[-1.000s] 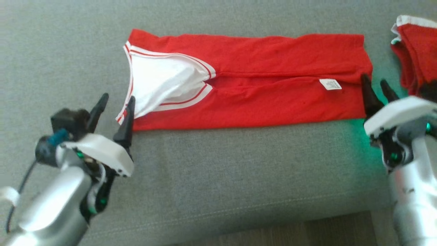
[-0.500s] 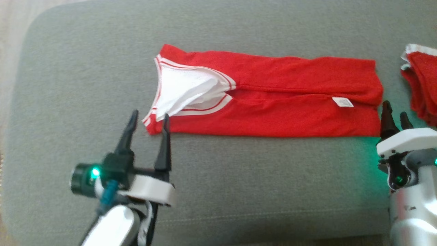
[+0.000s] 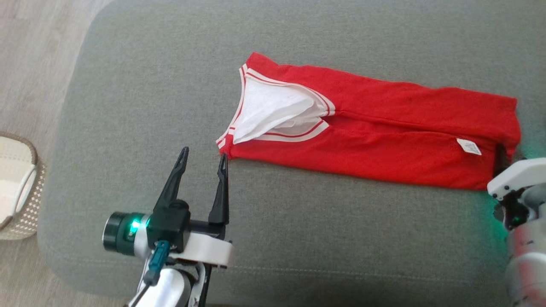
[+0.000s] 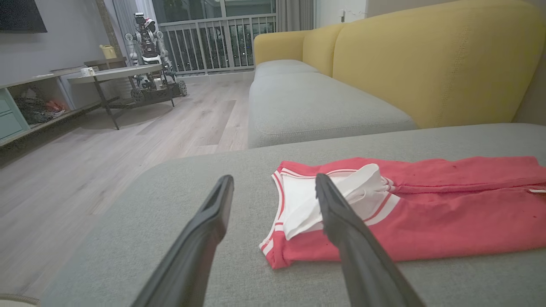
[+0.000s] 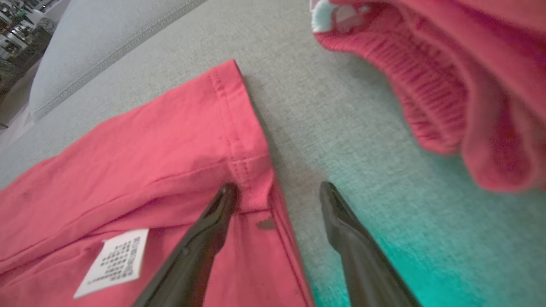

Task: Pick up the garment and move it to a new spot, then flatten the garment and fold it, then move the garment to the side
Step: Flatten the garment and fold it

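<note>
Seemingly we had the red jersey [image 3: 384, 136] folded lengthwise at centre-right on the grey cushion [image 3: 298, 238], our left gripper [image 3: 203, 153] and right gripper [image 5: 277, 186] gaping empty at its ends; cross-fold and side-move remained.

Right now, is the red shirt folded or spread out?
Folded. The red shirt lies flat on the grey cushion as a long narrow strip, its two sides turned in and meeting along the middle.
</note>
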Robot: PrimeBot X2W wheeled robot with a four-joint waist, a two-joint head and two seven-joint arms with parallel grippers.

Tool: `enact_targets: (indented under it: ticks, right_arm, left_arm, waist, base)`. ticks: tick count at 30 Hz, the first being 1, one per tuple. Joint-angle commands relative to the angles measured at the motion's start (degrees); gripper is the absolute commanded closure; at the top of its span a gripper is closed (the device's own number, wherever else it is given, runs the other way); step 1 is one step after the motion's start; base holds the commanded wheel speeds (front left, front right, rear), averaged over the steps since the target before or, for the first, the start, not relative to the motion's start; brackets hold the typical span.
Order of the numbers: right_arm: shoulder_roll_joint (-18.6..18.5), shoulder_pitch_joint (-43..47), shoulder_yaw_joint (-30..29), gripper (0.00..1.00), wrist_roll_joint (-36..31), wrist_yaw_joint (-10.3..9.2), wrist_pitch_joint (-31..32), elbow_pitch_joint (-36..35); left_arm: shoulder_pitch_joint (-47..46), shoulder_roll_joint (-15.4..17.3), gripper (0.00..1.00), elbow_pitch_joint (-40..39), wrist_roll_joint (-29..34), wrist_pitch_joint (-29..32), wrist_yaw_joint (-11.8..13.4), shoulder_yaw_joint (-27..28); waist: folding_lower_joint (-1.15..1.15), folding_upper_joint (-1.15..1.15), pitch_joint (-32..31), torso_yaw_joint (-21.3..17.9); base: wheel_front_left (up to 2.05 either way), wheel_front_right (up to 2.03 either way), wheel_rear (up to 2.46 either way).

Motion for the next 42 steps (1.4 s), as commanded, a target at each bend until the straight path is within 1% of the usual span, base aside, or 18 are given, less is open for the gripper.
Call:
enact_targets:
  ticks: [1, 2, 4, 5, 9, 10, 11, 13, 14, 17, 21, 25, 29, 33, 34, 36, 39, 42]
  right_arm:
    - [0.1, -1.7, 0.7, 0.00, -0.9, -0.02, 0.9, 0.0]
    - [0.3, -1.9, -0.2, 0.02, -1.7, -0.02, 1.6, 1.0]
    - [1.0, -2.2, -1.6, 0.12, -2.8, -0.02, 3.5, 3.0]
    - [1.4, -2.3, -1.8, 0.11, -3.3, -0.02, 4.4, 3.9]
    - [2.6, -2.4, -1.2, 0.03, -3.8, -0.02, 7.0, 6.9]
    - [2.8, -2.3, -0.9, 0.06, -3.9, -0.02, 7.6, 7.5]
    - [2.9, -2.1, -0.4, 0.17, -4.0, -0.02, 8.3, 8.2]
    - [3.1, -2.2, 0.9, 0.67, -3.8, -0.02, 9.7, 9.4]
    - [3.3, -2.2, 1.6, 1.00, -3.5, -0.02, 10.2, 9.8]
    - [3.3, -2.3, 3.6, 1.00, -2.5, -0.02, 9.9, 10.0]
    - [2.4, -2.9, 6.6, 1.00, -1.1, -0.02, 6.9, 7.9]
    - [0.5, -4.2, 10.1, 1.00, 1.0, -0.02, 5.1, 4.6]
    - [-2.4, -5.3, 14.0, 1.00, 3.5, -0.02, 5.7, -0.2]
    - [-6.0, -5.7, 17.0, 1.00, 6.4, -0.02, 8.8, -6.2]
    - [-7.7, -5.4, 17.9, 1.00, 7.5, -0.02, 10.8, -9.8]
    - [-9.1, -5.0, 18.6, 1.00, 8.4, -0.02, 13.2, -13.5]
    - [-9.0, -4.1, 19.8, 1.00, 10.0, -0.02, 17.1, -19.6]
    - [-7.2, -2.6, 21.8, 1.00, 11.9, -0.02, 21.2, -25.6]
  left_arm:
    - [-1.1, 0.1, 0.00, -1.5, 0.5, -0.4, -0.2, 2.4]
    - [-1.0, -0.2, 0.00, -1.4, 0.7, -0.4, -0.5, 2.7]
    - [-0.8, -0.6, 0.00, -1.2, 0.9, -0.4, -1.0, 3.5]
    - [-0.7, -0.8, 0.00, -1.1, 1.1, -0.4, -1.3, 3.8]
    - [-0.2, -1.5, 0.00, -1.2, 1.8, -0.4, -1.9, 5.2]
    - [-0.1, -1.7, 0.00, -1.1, 2.0, -0.4, -2.1, 5.5]
    - [0.0, -1.8, 0.00, -1.1, 2.1, -0.4, -2.3, 5.7]
    - [0.2, -2.1, 0.00, -1.0, 2.4, -0.4, -2.7, 6.3]
    - [0.3, -2.2, 0.00, -0.9, 2.5, -0.4, -2.9, 6.6]
    - [0.5, -2.5, 0.00, -0.9, 3.0, -0.4, -3.5, 7.3]
    - [0.9, -2.9, 0.00, -0.9, 3.5, -0.4, -4.2, 8.1]
    - [1.4, -3.2, 0.00, -1.0, 4.0, -0.4, -4.6, 9.1]
    - [2.2, -3.5, 0.00, -1.0, 4.3, -0.4, -5.2, 9.8]
    - [2.7, -3.8, 0.00, -0.9, 4.7, -0.4, -5.7, 10.2]
    - [2.8, -4.0, 0.00, -0.8, 4.8, -0.4, -6.0, 10.4]
    - [2.9, -4.1, 0.00, -0.8, 5.0, -0.4, -6.3, 10.6]
    - [3.2, -4.2, 0.00, -0.7, 5.3, -0.4, -6.7, 10.8]
    - [3.2, -4.4, 0.00, -0.2, 5.4, -0.4, -7.2, 10.9]
  waist:
    - [0.00, 0.00, 0.1, 0.3]
    - [0.00, 0.00, 0.1, 0.4]
    - [0.00, 0.00, 0.0, 0.5]
    - [0.00, 0.00, -0.1, 0.5]
    - [0.00, 0.00, -0.3, -0.1]
    - [0.00, 0.00, -0.5, -0.3]
    - [0.00, 0.00, -0.6, -0.5]
    - [0.00, 0.00, -0.8, -1.0]
    - [0.00, 0.00, -0.9, -1.3]
    - [0.00, 0.00, -1.4, -2.0]
    - [0.00, 0.00, -2.0, -2.9]
    - [0.00, 0.00, -2.5, -4.2]
    - [0.00, 0.00, -3.1, -5.6]
    - [0.00, 0.00, -3.7, -6.7]
    - [0.00, 0.00, -3.9, -6.9]
    - [0.00, 0.00, -4.1, -7.1]
    - [0.00, 0.00, -4.3, -7.1]
    - [0.00, 0.00, -4.5, -6.7]
  base:
    - [0.00, 0.00, 0.00]
    - [0.00, 0.00, 0.00]
    - [0.00, 0.00, 0.00]
    - [0.00, 0.00, 0.00]
    - [0.00, 0.00, 0.00]
    - [0.00, 0.00, 0.00]
    - [0.00, 0.00, 0.00]
    - [0.00, 0.00, 0.00]
    - [0.00, 0.00, 0.00]
    - [0.00, 0.00, 0.00]
    - [0.00, 0.00, 0.00]
    - [0.00, 0.00, 0.00]
    - [0.00, 0.00, 0.00]
    - [0.00, 0.00, 0.00]
    - [0.00, 0.00, 0.00]
    - [0.00, 0.00, 0.00]
    - [0.00, 0.00, 0.00]
    - [0.00, 0.00, 0.00]
